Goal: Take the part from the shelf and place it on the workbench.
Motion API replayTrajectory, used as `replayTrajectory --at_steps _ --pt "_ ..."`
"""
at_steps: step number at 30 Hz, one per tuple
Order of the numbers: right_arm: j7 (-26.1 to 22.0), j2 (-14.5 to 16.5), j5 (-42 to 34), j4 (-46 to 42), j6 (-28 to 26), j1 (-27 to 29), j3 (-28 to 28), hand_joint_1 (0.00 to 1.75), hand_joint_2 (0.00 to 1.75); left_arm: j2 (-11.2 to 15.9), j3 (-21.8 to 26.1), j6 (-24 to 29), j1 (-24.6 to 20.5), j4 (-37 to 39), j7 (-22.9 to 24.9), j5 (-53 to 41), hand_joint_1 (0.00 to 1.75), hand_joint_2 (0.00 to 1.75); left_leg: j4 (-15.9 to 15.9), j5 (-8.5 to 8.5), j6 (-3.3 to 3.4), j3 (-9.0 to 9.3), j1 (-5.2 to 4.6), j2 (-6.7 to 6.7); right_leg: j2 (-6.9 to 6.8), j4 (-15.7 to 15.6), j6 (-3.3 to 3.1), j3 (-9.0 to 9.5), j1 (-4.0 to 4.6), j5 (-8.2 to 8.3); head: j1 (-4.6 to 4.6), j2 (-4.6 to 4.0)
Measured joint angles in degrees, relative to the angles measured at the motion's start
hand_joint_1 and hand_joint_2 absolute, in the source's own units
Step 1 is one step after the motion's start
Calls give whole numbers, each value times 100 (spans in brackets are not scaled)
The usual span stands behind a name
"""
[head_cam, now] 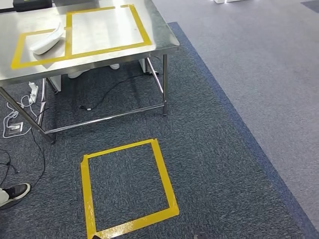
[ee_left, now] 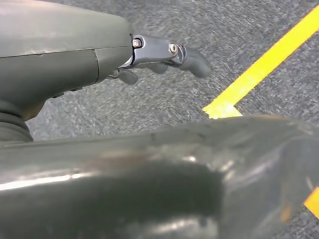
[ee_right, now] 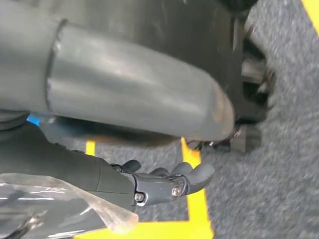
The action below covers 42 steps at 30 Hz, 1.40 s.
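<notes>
Both hands hang over carpet, left hand (ee_left: 165,55) and right hand (ee_right: 165,181) with fingers loosely apart, holding nothing; floor square (head_cam: 126,186) ahead; part (head_cam: 47,40) lies on the surface (head_cam: 158,35) well in from its front edge.

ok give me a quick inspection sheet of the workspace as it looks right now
surface: steel workbench with two yellow tape boxes.
job's things: white part lies on the bench in the smaller tape box.
clutter: a black object at the far edge of the bench, besides the part.
hands: left robot hand hangs over the carpet, fingers apart, holding nothing; right robot hand the same.
cables: black cable and white leads with a power strip on the floor under the bench.
surroundings: yellow tape square on dark carpet; a person's shoe at the left edge.
</notes>
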Motion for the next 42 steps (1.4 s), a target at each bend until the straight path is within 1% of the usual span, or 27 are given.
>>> replayTrajectory --at_steps 2,4,6,7,8,9,11,13,15,17,19,21,22,23,24,25,27,28,29,31,33,35,36,37,38,40,42 --pt "13 0 4 0 5 8 -1 0 0 0 17 -36 -6 0 -35 11 0 0 196 -182 -66 -69 20 -162 92 -11 -84 -22 -23 44 -14 0" --pt "22 0 12 0 7 -7 -2 0 0 11 42 -79 11 0 -89 38 0 0 831 -588 -122 -314 49 -431 206 -11 -147 -49 -31 92 -34 0" --pt "47 0 18 0 6 -11 -2 0 0 20 73 -102 40 1 -127 78 0 0 1530 -874 -133 -585 60 -525 345 8 -169 -96 -20 120 -38 0" --pt "65 0 19 0 2 -6 -2 0 0 23 89 -104 49 1 -141 95 0 0 1637 -852 -125 -619 60 -537 419 22 -169 -110 -15 126 -39 0" --pt "87 0 21 0 -4 -2 -2 0 0 25 103 -106 52 1 -154 107 0 0 1523 -719 -109 -559 60 -551 493 36 -169 -117 -10 130 -38 0" --pt "111 0 23 0 -13 -1 -2 0 0 27 119 -106 52 1 -164 115 0 0 1205 -501 -83 -414 60 -604 568 48 -167 -118 -5 131 -38 0" --pt "155 3 30 1 -30 -15 -2 0 0 35 146 -103 57 6 -177 132 0 0 477 -136 -19 -105 64 -864 712 75 -150 -141 -2 138 -34 0" --pt "183 6 41 1 -43 -31 -2 0 0 45 178 -101 59 11 -182 151 0 0 131 -59 24 17 63 -1032 838 99 -90 -217 -11 168 -43 0" --pt "220 4 61 1 -58 -22 -2 0 0 42 204 -93 50 13 -187 191 0 0 53 -69 50 10 77 -946 936 106 -7 -306 -18 207 -53 0" --pt "310 1 132 2 -95 -14 0 0 0 29 265 -58 46 13 -217 350 0 0 -12 -31 96 7 106 -816 787 250 50 -428 -8 108 -31 0" --pt "435 -4 289 2 -136 -30 29 0 0 9 417 -5 61 13 -283 625 0 0 -43 -5 130 2 110 -652 488 830 98 -707 -8 -228 12 0" --pt "505 -8 417 2 -185 -39 82 0 0 -4 616 13 86 13 -307 828 0 0 -38 -4 136 -16 100 -475 349 1563 151 -1031 -26 -543 35 0" --pt "498 -10 440 2 -226 -35 102 0 0 -4 697 -3 91 13 -275 864 0 0 -35 -4 136 -20 97 -393 324 1732 169 -1091 -35 -571 34 0" --pt "463 -11 436 2 -276 -30 110 0 0 -4 756 -30 89 13 -221 864 0 0 -31 -5 135 -22 96 -321 300 1672 179 -1035 -43 -489 35 0" --pt "412 -13 409 2 -320 -28 110 0 0 -6 796 -60 83 13 -158 848 0 0 -27 -8 130 -19 95 -255 257 1383 177 -860 -48 -320 36 0" --pt "361 -13 368 1 -358 -31 108 0 0 -9 828 -86 79 13 -103 833 0 0 -21 -14 120 -11 92 -195 155 960 167 -615 -49 -138 36 0" --pt "310 -13 291 -3 -409 -60 105 0 0 -15 880 -109 81 13 -60 806 0 0 6 -36 70 -6 60 -81 -74 239 118 -217 -17 56 38 0" --pt "320 -13 277 -5 -429 -71 105 0 0 -15 903 -108 83 13 -76 791 0 0 17 -43 42 -6 44 -27 -133 85 88 -138 -1 68 34 0" --pt "340 -13 274 -7 -441 -74 105 0 0 -15 922 -103 81 13 -106 776 0 0 24 -42 14 -6 31 32 -115 54 59 -139 16 58 31 0" --pt "379 -13 291 -7 -449 -52 104 0 0 -19 949 -82 60 13 -202 746 0 0 42 -71 -43 5 42 75 9 51 -5 -169 2 90 23 0" --pt "391 -13 331 -7 -453 -41 102 0 0 -24 963 -55 43 13 -298 720 0 0 326 -312 -105 -84 70 -164 125 31 -77 -175 -25 135 -5 0" --pt "392 -11 375 -7 -455 -44 101 0 0 -26 969 -41 56 13 -356 699 0 0 1034 -714 -137 -360 91 -459 260 29 -129 -190 -34 168 -38 0" --pt "393 -11 391 -7 -454 -42 102 0 0 -28 970 -40 67 13 -369 693 0 0 1395 -857 -142 -509 94 -516 341 34 -140 -200 -30 177 -41 0" --pt "393 -11 401 -6 -452 -39 102 0 0 -31 970 -39 78 13 -379 688 0 0 1620 -899 -142 -602 95 -541 426 42 -143 -208 -25 181 -41 0" --pt "394 -12 406 -5 -452 -36 103 0 0 -33 970 -37 83 13 -385 681 0 0 1638 -825 -136 -611 95 -554 513 54 -143 -211 -22 183 -41 0" --pt "397 -12 408 -5 -445 -35 103 0 0 -35 970 -30 84 13 -390 650 0 0 1064 -410 -101 -371 96 -662 677 87 -139 -213 -20 181 -40 0" --pt "407 -10 409 -7 -427 -46 103 0 0 -34 969 -25 88 17 -353 612 0 0 386 -125 -56 -99 114 -966 827 129 -108 -244 -14 182 -37 0"
